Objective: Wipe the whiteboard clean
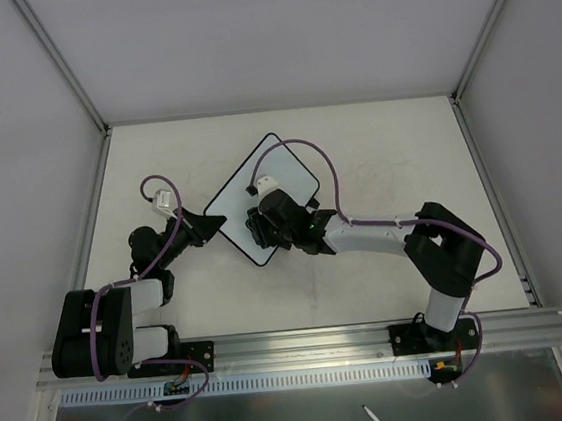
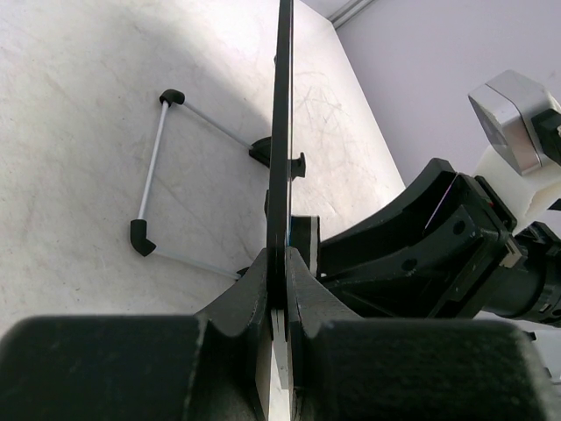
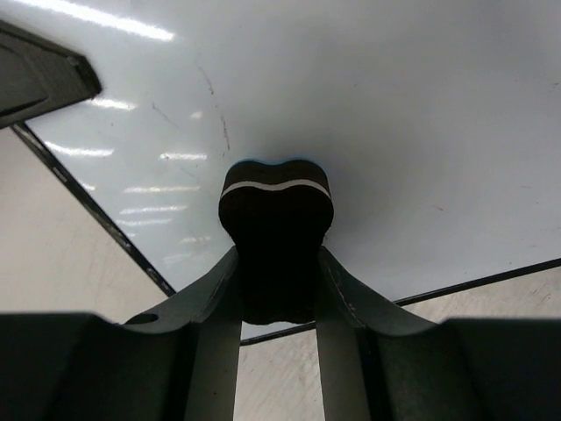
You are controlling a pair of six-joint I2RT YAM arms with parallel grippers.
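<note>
Two hands at whiteboard [image 1: 236, 210] | left hand [image 2: 282, 263] clamps its edge | right hand [image 3: 279, 254] holds black eraser [image 3: 275, 210] on it | wire stand [image 2: 153, 162] beside

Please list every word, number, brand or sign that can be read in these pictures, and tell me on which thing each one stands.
No text can be read in any view.
The whiteboard bears only faint thin strokes, no letters.
The eraser bears one white stripe, no label.
</note>
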